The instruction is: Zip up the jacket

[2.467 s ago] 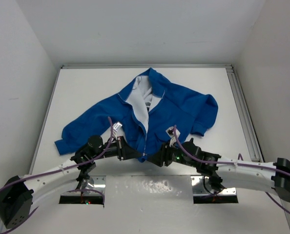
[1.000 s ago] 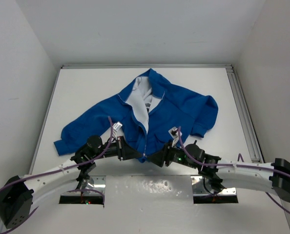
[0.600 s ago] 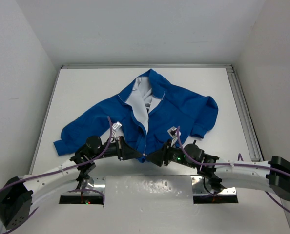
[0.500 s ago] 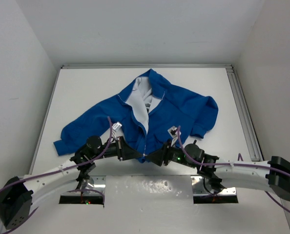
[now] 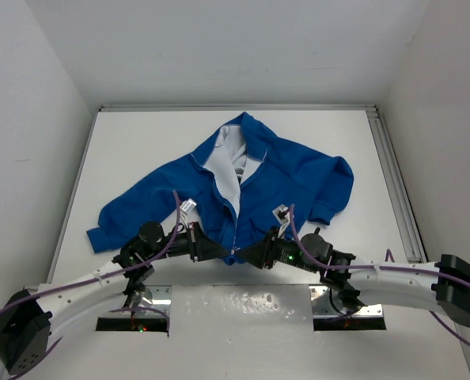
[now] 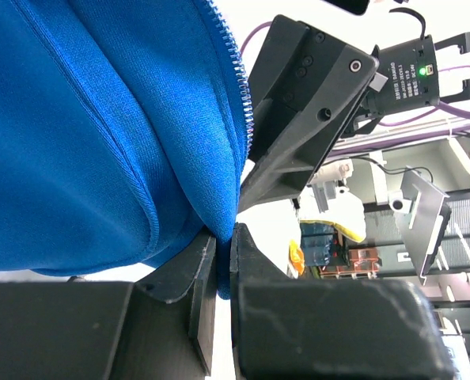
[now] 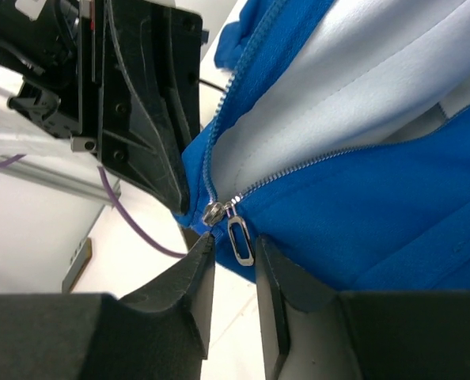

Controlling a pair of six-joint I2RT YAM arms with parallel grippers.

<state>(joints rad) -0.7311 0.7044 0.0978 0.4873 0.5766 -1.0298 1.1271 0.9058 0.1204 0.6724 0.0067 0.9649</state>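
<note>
While the jacket point(image 5: 290, 174) lay spread on the white table point(image 5: 140, 142), your left claw point(image 6: 223, 241) was pinched tight on its bottom edge. Your right claw point(image 7: 233, 257) had its fingers point(image 7: 180, 293) a little apart, with the zipper pull point(image 7: 240, 237) between them

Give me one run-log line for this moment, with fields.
left gripper: shut on jacket hem | right gripper: open, jaws either side of zipper pull | zipper: slider at bottom end, front not zipped

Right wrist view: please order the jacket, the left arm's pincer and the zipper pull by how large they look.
1. jacket, filling most of the frame
2. left pincer, the dark wedge at upper left
3. zipper pull, clearly the smallest
</note>
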